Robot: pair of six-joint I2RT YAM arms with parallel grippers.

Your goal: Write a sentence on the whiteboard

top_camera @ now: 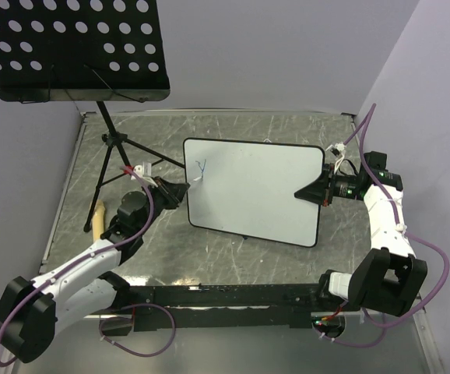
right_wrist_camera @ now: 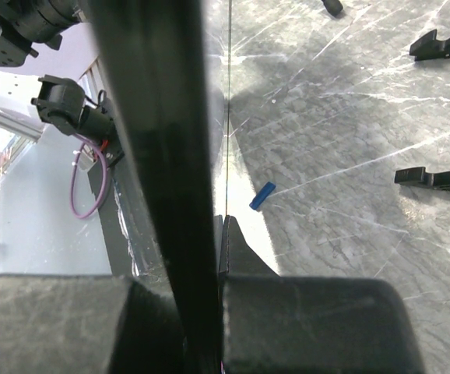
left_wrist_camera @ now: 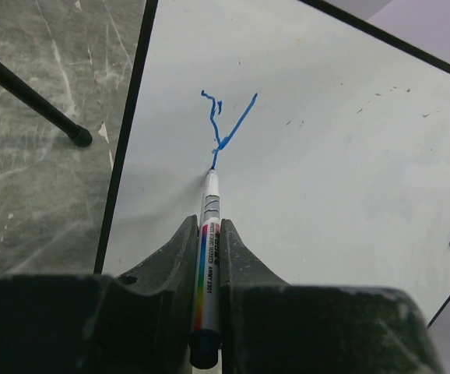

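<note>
Left hand point(left_wrist_camera: 208, 227) grips a marker point(left_wrist_camera: 211, 195), its tip touching the whiteboard point(top_camera: 264, 187) at the foot of the sentence point(left_wrist_camera: 233, 125), only a blue "Y" near the left edge. Right hand point(top_camera: 303, 192) clamps the board's right edge, seemingly tilted above the worktop point(top_camera: 233, 257)

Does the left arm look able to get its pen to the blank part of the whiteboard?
Probably yes: the left gripper has the marker tip on the whiteboard, and nothing lies on the bare surface beside it.
</note>
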